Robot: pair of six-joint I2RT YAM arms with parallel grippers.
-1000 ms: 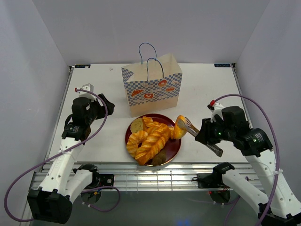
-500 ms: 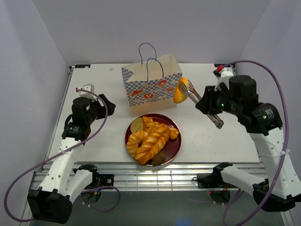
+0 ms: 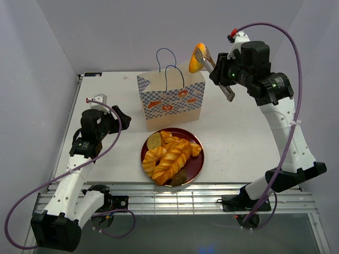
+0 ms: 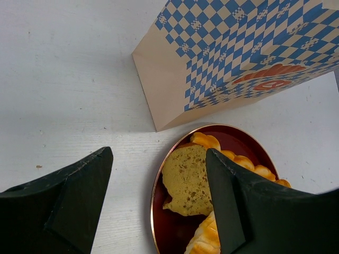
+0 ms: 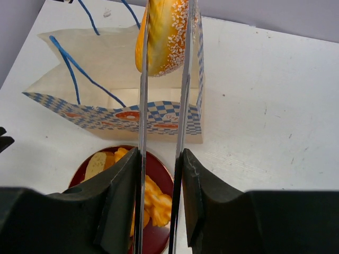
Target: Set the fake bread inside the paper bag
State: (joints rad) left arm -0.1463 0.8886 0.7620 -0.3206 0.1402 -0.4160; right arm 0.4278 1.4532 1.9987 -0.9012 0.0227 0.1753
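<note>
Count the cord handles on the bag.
2. Both rise from the bag's open top: the near handle on the printed front wall, the far handle on the back wall. No more seem hidden.

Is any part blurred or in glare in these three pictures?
Left wrist: left fingers dark, slightly soft; bag sharp. Right wrist: right fingers soft; held bread sharp. Top external: even light, faint shadows, no strong glare.
</note>
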